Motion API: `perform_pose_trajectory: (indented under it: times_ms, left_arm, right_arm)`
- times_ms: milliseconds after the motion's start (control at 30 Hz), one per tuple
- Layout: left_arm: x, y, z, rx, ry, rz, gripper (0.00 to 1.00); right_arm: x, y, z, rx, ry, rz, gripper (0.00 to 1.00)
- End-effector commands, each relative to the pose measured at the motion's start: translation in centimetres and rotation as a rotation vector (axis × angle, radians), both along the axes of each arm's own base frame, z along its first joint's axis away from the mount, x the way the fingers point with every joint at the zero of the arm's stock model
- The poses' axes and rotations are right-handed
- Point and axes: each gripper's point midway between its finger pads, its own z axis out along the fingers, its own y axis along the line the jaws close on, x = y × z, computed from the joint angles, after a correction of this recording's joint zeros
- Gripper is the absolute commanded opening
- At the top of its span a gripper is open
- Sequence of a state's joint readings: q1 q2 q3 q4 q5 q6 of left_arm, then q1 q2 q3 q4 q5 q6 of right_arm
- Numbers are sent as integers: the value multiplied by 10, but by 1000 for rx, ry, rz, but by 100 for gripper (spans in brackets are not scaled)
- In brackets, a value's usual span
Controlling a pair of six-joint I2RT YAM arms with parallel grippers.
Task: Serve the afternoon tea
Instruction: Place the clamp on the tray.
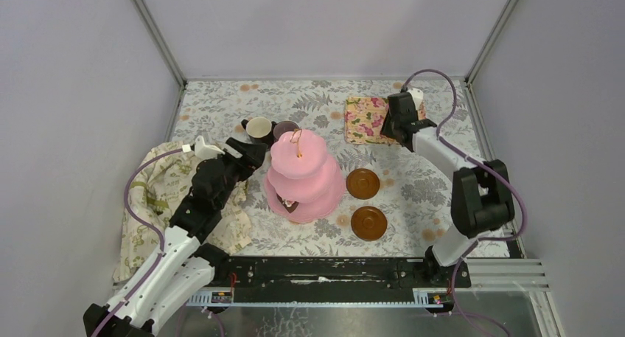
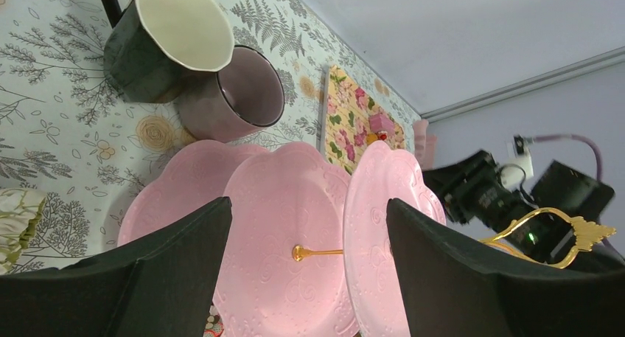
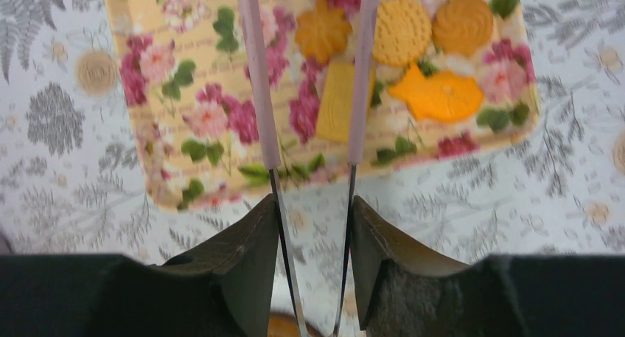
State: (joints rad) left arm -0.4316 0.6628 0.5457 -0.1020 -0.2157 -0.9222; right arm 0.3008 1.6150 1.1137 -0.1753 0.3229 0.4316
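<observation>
Cake stand (image 1: 309, 182) tiers half hide a dark sweet (image 1: 288, 205).

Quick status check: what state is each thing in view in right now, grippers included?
Cake stand: upright, dark sweet on bottom tier.
Cream-lined mug: upright, empty.
Grey mug: upright, empty.
Far saucer: bare.
Near saucer: bare.
Tray: holding biscuits.
Tongs: arms apart, tips out of frame.
Left gripper: open, empty, beside the cake stand.
Right gripper: shut on tongs, over the tray.

Mugs (image 1: 258, 127) behind stand (image 1: 304, 178); saucers (image 1: 363, 183) right
</observation>
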Motion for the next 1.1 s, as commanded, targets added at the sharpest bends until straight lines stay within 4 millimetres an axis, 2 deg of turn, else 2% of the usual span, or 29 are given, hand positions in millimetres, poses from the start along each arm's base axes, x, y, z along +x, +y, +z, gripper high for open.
perform_pose_trajectory:
  times_ms: [0, 100, 300, 467, 767, 1067]
  left_arm:
    - [3, -8, 26, -45, -77, -28, 84]
    - [4, -11, 23, -51, -70, -39, 84]
    - [7, -14, 15, -41, -51, -47, 84]
    - [9, -15, 11, -33, -41, -49, 84]
    - [11, -16, 7, -20, -36, -50, 84]
    - [12, -15, 6, -17, -36, -46, 84]
  right_arm:
    - [52, -2, 15, -13, -57, 1, 44]
    - [75, -9, 8, -5, -46, -17, 44]
    - [103, -14, -15, 5, -5, -36, 44]
    - [121, -11, -17, 13, 2, -38, 45]
    - [132, -8, -27, 5, 45, -27, 47]
    - [127, -11, -54, -18, 112, -24, 48]
